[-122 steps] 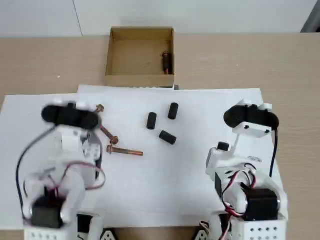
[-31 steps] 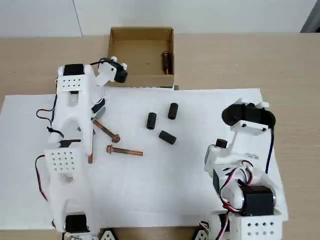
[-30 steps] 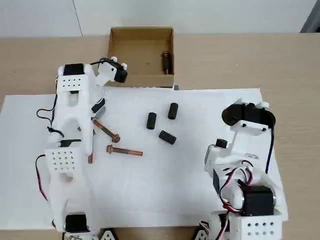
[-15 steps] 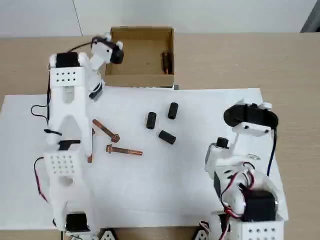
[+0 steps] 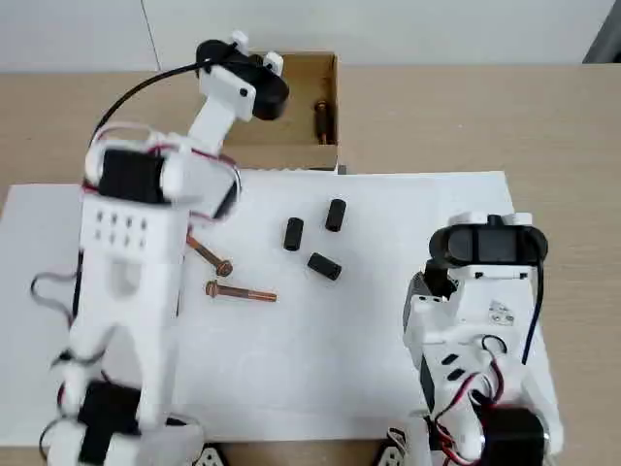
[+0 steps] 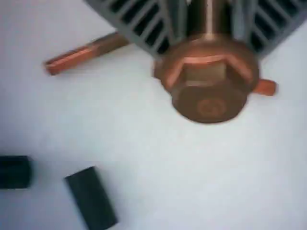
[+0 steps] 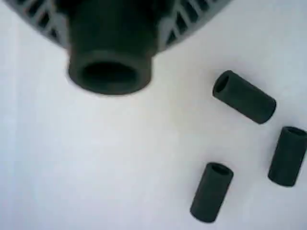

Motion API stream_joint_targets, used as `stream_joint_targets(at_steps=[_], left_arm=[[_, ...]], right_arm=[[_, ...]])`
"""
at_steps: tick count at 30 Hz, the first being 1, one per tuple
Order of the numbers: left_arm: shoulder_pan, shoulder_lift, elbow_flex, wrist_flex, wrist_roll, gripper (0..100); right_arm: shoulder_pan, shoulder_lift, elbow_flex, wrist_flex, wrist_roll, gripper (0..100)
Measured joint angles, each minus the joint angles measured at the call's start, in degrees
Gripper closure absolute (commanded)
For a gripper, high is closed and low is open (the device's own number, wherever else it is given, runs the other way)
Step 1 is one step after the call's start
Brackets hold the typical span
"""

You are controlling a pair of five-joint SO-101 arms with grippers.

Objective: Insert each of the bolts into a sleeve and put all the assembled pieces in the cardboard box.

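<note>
Left arm (image 5: 136, 252) higher, bolt (image 6: 207, 81) (head camera-ward) along end effector (image 6: 206, 45)

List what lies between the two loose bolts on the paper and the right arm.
The high view shows three black sleeves lying apart on the white paper, between the bolts and the right arm. The rest of that stretch is bare paper.

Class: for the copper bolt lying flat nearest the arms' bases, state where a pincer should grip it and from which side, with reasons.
Probably mid-shank on the bolt, from straight above, fingers closing across its length. It lies flat on the paper, the shank is slim and even, and its head end sits near a second bolt.
</note>
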Motion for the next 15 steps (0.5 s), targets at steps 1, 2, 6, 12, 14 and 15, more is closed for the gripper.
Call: stream_joint_targets(at_steps=[1,2,6,12,14,15], left_arm=[[0.3,-1.8,1.1,0.0,1.0,99],[0.4,-3.3,1.9,0.0,1.4,99],[1.5,-8.9,5.0,0.0,2.2,99],[3.9,-20.7,13.0,0.0,2.6,99],[4.2,-26.8,17.6,-1.8,2.6,99],[4.2,-30.0,20.3,-3.3,2.6,99]], right_arm=[[0.0,-0.4,0.0,0.0,0.3,99.5],[0.0,-1.1,0.0,0.0,0.4,99.5],[0.0,-1.6,0.0,0.0,0.4,99.5],[0.0,-1.7,0.3,0.0,0.4,99.5],[0.0,-1.6,0.6,0.0,0.4,99.5],[0.0,-1.5,0.6,0.0,0.4,99.5]])
